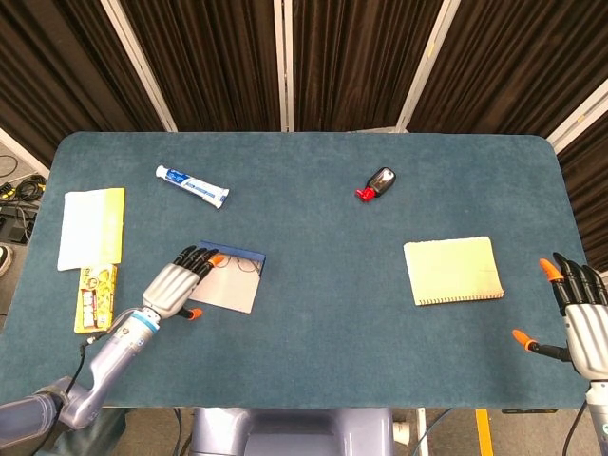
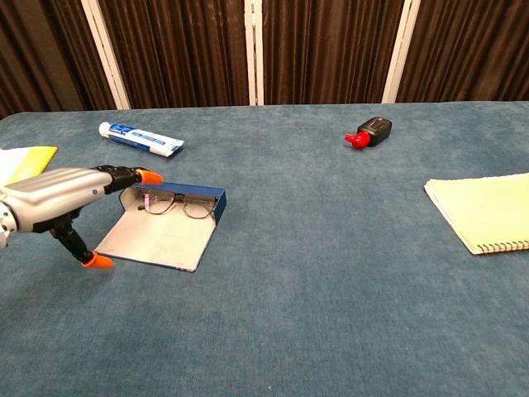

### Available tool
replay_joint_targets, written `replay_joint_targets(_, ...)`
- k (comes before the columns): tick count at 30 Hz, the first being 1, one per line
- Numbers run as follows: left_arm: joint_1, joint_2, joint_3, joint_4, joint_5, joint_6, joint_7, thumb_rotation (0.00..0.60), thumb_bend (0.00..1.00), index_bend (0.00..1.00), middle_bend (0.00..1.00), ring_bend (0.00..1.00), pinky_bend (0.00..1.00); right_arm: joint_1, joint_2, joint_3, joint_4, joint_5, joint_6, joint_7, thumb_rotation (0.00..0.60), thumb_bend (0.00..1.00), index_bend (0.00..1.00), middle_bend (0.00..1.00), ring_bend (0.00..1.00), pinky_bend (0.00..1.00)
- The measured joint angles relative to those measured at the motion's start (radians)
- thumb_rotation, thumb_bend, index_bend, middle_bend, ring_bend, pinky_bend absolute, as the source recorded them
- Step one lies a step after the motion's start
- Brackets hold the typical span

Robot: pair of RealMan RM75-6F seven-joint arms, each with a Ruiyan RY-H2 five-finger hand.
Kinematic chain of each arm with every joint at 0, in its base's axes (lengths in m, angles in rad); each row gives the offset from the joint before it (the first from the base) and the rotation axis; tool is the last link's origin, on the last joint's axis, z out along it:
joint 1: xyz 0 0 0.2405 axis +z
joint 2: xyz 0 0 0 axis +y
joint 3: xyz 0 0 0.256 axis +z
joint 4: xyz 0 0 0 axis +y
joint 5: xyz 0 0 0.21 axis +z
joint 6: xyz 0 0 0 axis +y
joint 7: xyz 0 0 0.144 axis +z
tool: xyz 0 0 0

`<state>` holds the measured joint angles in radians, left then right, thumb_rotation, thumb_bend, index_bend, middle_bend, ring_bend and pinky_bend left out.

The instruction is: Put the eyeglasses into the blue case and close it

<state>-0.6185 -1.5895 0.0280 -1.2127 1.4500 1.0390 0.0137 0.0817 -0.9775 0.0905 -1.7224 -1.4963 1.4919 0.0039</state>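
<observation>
I saw the blue rectangular case [image 2: 169, 217] lying open at about eight o'clock on the teal felt table [image 1: 313, 313], its pale grey lid flat toward me and the thin dark-framed eyeglasses [image 2: 175, 205] resting inside, against its upright blue back wall. My left hand [image 1: 175, 285] hovered at the case's nine o'clock edge with nothing in it, fingers extended and slightly apart with orange tips over the case's far left corner, thumb hanging down just beside the lid's left edge; I could not tell whether it touched the lid. My right hand [image 1: 581, 318] sat at the table's four o'clock edge, fingers spread and empty, thumb stuck out sideways. A blue-and-white toothpaste tube [image 1: 192, 185] lay at ten o'clock, a yellow-and-white booklet [image 1: 93, 227] and a yellow packet [image 1: 94, 297] at nine, a small black bottle with a red cap [image 1: 378, 182] near one o'clock, and a pale yellow spiral notebook [image 1: 453, 270] at three, all well apart from the case.
</observation>
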Motion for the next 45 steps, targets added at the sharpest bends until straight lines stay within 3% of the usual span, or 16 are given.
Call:
replay_joint_targets(9, -0.006, -0.066, -0.031, 0.038, 0.007, 0.006, -0.010, 0.600, 0.12, 0.06, 0.00, 0.00, 0.00, 0.000, 0.003, 0.001, 0.001, 0.004, -0.002, 0.006, 0.600, 0.00, 0.00, 0.00, 0.00, 0.00)
replay_joint_targets(45, -0.008, -0.145, -0.062, 0.130, -0.010, -0.032, 0.021, 0.600, 0.12, 0.05, 0.00, 0.00, 0.00, 0.000, 0.005, 0.002, 0.003, 0.012, -0.005, 0.011, 0.600, 0.00, 0.00, 0.00, 0.00, 0.00)
